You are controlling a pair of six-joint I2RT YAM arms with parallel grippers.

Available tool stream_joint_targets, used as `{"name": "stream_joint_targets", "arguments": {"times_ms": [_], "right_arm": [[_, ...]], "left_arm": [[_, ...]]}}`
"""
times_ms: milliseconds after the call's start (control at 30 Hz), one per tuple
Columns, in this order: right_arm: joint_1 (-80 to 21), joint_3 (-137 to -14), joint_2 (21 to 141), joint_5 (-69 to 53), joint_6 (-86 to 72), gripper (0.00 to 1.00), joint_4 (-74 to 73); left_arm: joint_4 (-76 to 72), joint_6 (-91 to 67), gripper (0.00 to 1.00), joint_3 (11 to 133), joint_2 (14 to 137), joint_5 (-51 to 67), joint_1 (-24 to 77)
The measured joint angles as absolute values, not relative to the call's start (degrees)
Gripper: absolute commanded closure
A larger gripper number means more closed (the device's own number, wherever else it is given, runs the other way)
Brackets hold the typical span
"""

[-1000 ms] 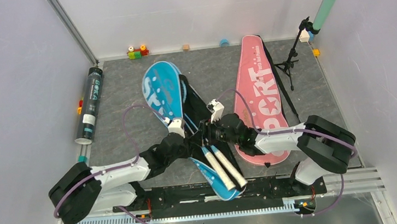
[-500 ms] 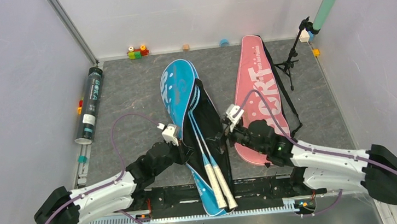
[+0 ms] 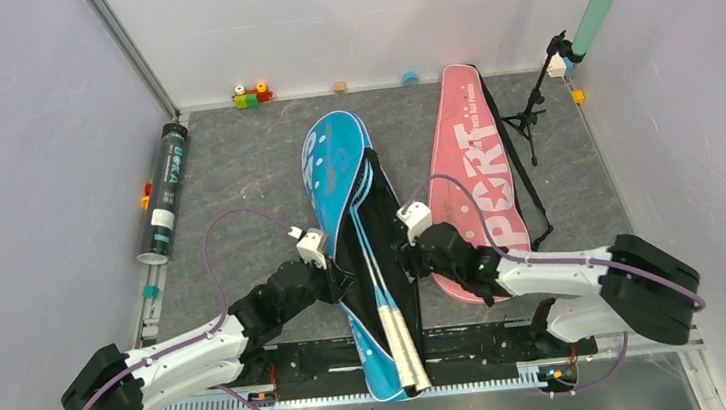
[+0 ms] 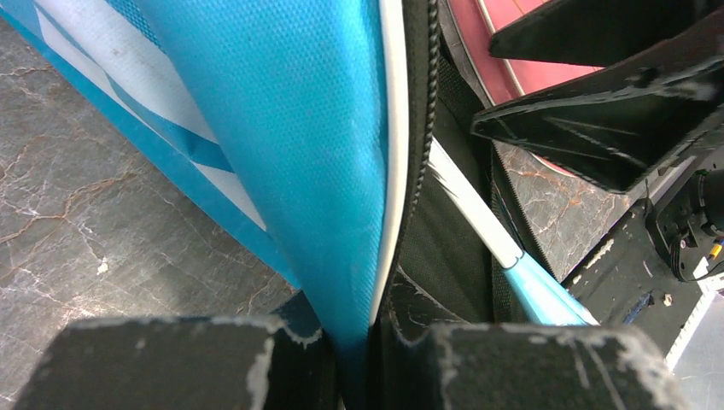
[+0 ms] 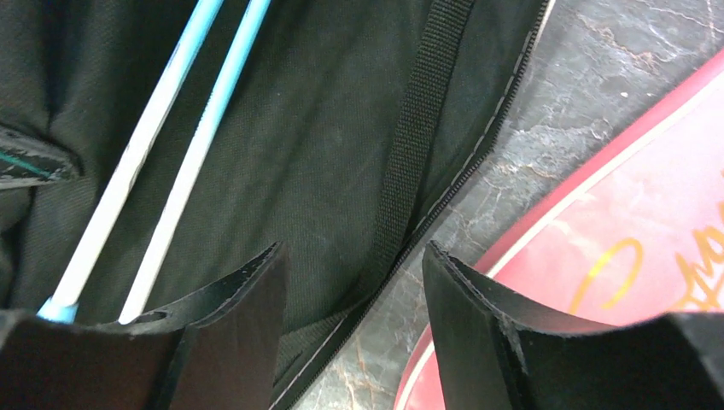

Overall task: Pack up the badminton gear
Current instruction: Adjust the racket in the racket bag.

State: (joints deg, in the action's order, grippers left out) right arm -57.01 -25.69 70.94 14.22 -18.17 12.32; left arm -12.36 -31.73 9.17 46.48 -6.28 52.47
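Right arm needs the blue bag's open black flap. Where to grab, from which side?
The zipper edge of the flap on the blue bag, on the side facing the pink bag. The flap lies flat and limp, so only that thin free rim offers a pinch. Come from the right, low: the right gripper straddles it, jaws open. Probably keep off the racket shafts further in.

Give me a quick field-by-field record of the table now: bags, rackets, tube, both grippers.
blue bag: open mid-table, black lining showing
rackets: two inside it, white handles sticking out near end
pink bag: flat, right of it
tube: lying along left edge
left gripper: shut on blue flap
right gripper: open at zip edge
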Motion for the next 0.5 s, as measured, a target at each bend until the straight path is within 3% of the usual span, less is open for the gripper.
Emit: {"name": "stream_joint_targets", "arguments": {"times_ms": [500], "right_arm": [[-53.3, -38.1, 90.3, 13.8, -12.6, 0.38, 14.5]], "left_arm": [[-10.6, -32.1, 0.98, 9.1, 44.2, -6.9, 52.5]]}}
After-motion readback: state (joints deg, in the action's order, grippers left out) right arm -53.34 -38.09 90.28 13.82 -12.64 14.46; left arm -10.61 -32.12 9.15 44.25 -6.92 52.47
